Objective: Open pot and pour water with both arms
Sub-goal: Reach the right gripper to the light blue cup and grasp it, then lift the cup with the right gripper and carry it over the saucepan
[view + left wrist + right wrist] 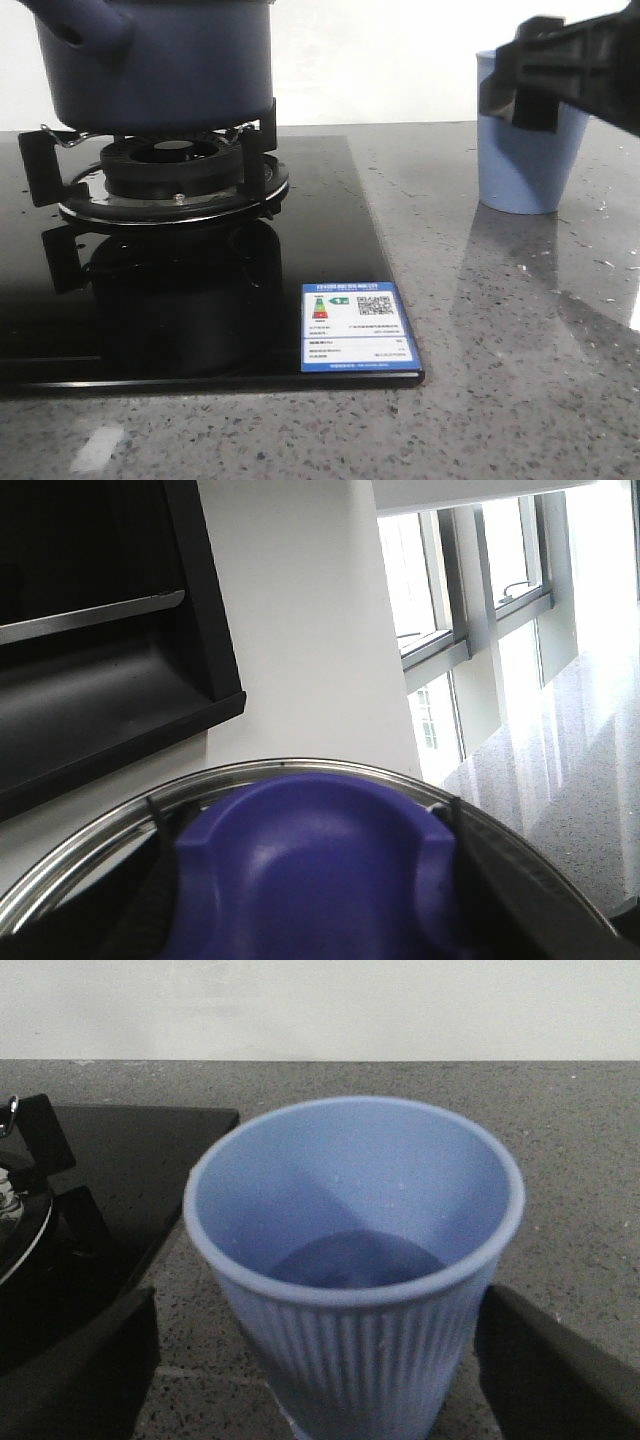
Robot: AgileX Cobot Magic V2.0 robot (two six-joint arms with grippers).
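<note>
The pot (160, 60) sits on the burner (172, 175) of the black stove (200, 300) in the upper left of the front view, its stubby handle (85, 25) pointing to the left edge of the frame. The pale blue cup (525, 160) stands on the grey desk (520, 350) at the upper right, well apart from the pot.

The step in hand looks to be the right arm taking the cup for the pour. To do it well, the fingers should close evenly on the ribbed wall below the rim, gently enough that the thin wall does not buckle. The cup should stay upright while it is lifted, since the right wrist view shows something dark at the bottom of the cup that may be water.

The right end effector (350, 1360) is spread wide, with one dark finger (75, 1370) at the lower left of that frame and the other at the lower right, the cup between them. A gap shows on each side, so it seems not yet to be gripping.

The left end effector shows its dark fingers low in its wrist view, one on each side. The left wrist view is filled at the bottom by a blue knob (310, 870) ringed by a metal rim, probably the pot lid (80, 855), held close to the camera and away from the pot. Whether the fingers are clamped on it cannot be told.
</note>
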